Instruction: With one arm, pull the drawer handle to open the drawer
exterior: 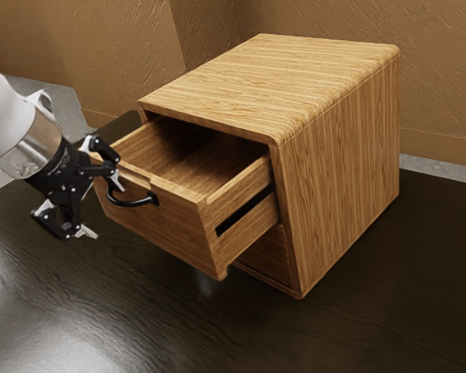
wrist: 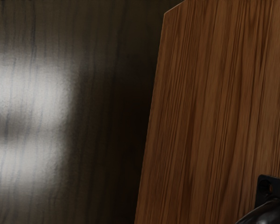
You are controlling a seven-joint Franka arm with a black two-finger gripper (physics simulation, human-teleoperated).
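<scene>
A dark, glossy wood-grain table (exterior: pixel 311 334) carries the whole scene, its polish picking up pale reflections. Behind it rise tan, streaked walls (exterior: pixel 78 47), and a strip of grey floor (exterior: pixel 58 101) runs along their foot at the far side. A light oak cabinet (exterior: pixel 334 155) sits on the table toward the exterior view's right. Its upper drawer (exterior: pixel 179 221) stands open, slid well out toward the exterior view's left, so the bare wooden inside can be seen. On the near face of the drawer is a curved black handle (exterior: pixel 133 200). The white and silver arm (exterior: pixel 15 128) comes in from the exterior view's left. Its black gripper (exterior: pixel 95 193) is at the handle's left end with the fingers spread wide, one above and one below the bar. The hand is released, not clamped on anything, and the handle is just beside it. The exterior view takes in the full cabinet, the open drawer and the hand's pose. The wrist view gives a close look at the drawer front (wrist: pixel 214 116), a warm brown panel with a long, straight grain. It meets the dark table along a sharp edge, and a broad bright glare (wrist: pixel 23 116) lies on the table beside it. A black mount (wrist: pixel 272 188) is fixed to the panel, with a rounded dark shape just below it, too blurred to name for certain.
</scene>
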